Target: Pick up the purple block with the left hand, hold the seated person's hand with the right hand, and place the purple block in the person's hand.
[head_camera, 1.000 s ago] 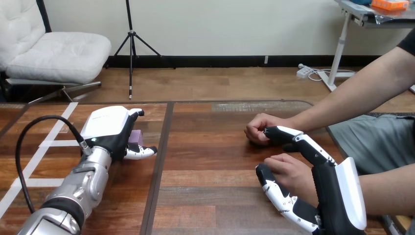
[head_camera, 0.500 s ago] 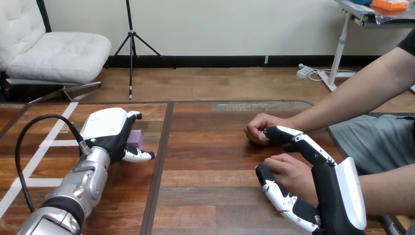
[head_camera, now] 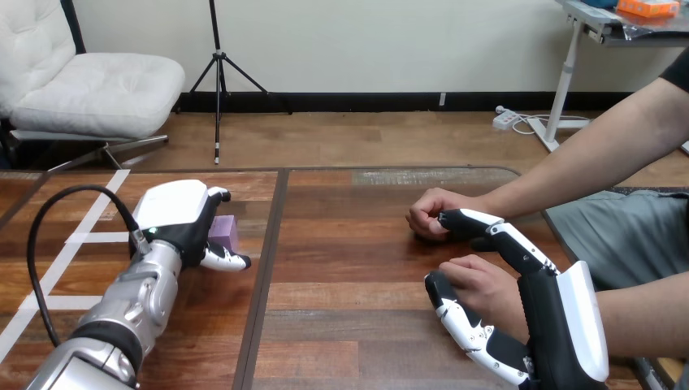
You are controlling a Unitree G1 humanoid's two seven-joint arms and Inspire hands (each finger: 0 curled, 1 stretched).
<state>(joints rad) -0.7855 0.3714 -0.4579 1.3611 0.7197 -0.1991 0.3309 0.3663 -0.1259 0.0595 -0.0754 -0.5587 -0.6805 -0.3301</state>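
Step in hand, by my read: the pick-up, w/ the lift not yet made. The purple block (head_camera: pixel 225 231) sits on the surface (head_camera: pixel 349 244) at far left, half hidden behind the left hand (head_camera: pixel 172 218). Its fingers (head_camera: pixel 218 194) curl over the block's far side and the thumb (head_camera: pixel 223 260) lies along the near side, but the hand is still open round the block, not yet gripping it.

At near right, the right hand (head_camera: pixel 561 325) has the person's near hand (head_camera: pixel 485 286) btwn its long fingers (far side) and thumb (near side), not closed round it. One fingertip overlaps, in view, the person's far hand (head_camera: pixel 429 213), a fist just beyond.

To do it well:
- Thumb looks low, near the block's bottom edge. Better square on the near face, opposite the fingers, else the block may tip or squirt out rightward, where the grip is open.
- Squeeze first, then lift straight up, slowly. Check the block rises w/ the hand.
- Carry it right w/ clearance over the surface.
- The person's near hand looks knuckles-up and curled, so it prob. needs turning and opening before the drop. Right-hand hold should be gentle.
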